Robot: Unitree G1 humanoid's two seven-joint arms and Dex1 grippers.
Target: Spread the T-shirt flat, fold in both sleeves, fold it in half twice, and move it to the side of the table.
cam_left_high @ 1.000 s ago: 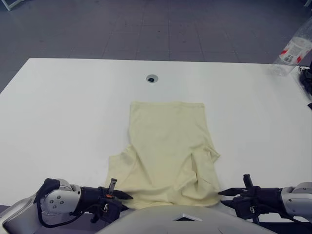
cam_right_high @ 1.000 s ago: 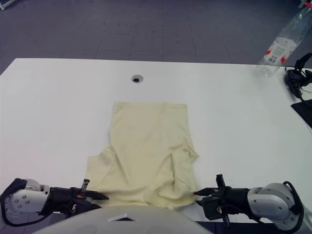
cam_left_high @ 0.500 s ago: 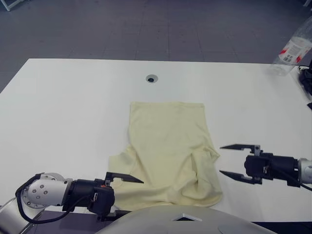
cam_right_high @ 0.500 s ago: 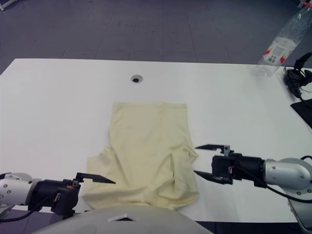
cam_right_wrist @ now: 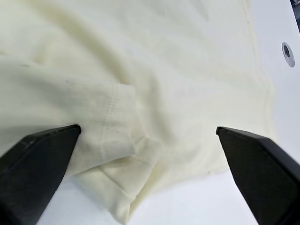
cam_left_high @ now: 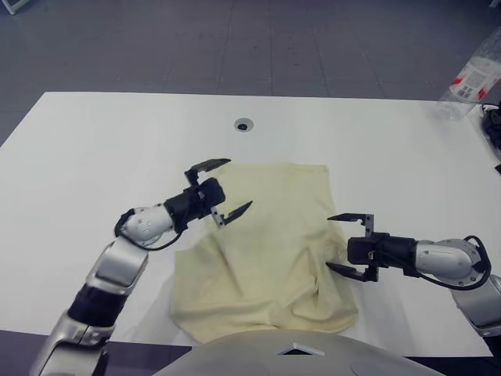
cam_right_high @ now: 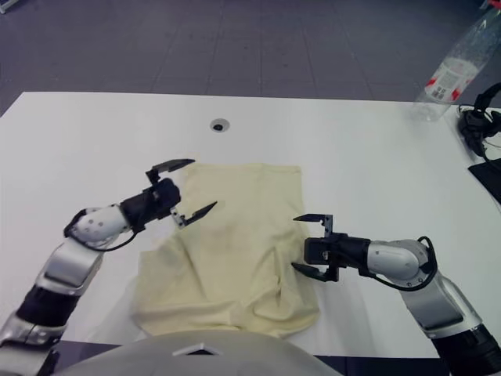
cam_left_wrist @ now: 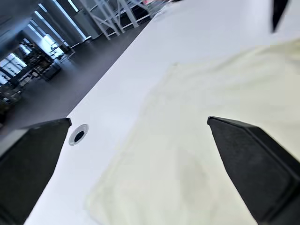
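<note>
T-shirt (cam_left_high: 270, 258) lies centre-frame on the white surface (cam_left_high: 86, 141); left fingers (cam_left_high: 206, 165) spread wide over its upper-left edge, right fingers (cam_left_high: 349, 216) wide at its right edge.

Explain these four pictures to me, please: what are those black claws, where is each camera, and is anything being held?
This is a humanoid robot with two arms, each ending in a two-fingered gripper. The two wide pictures come from cameras in its head, looking down over a white table. A rumpled pale yellow T-shirt lies on it, and a plastic bottle sits at the far right corner. The left gripper is over the shirt's far left corner, and the right gripper is at its right edge. Both are open and hold nothing. The two close-up pictures come from wrist cameras; the dark wedges at their sides are that gripper's own fingers.
</note>
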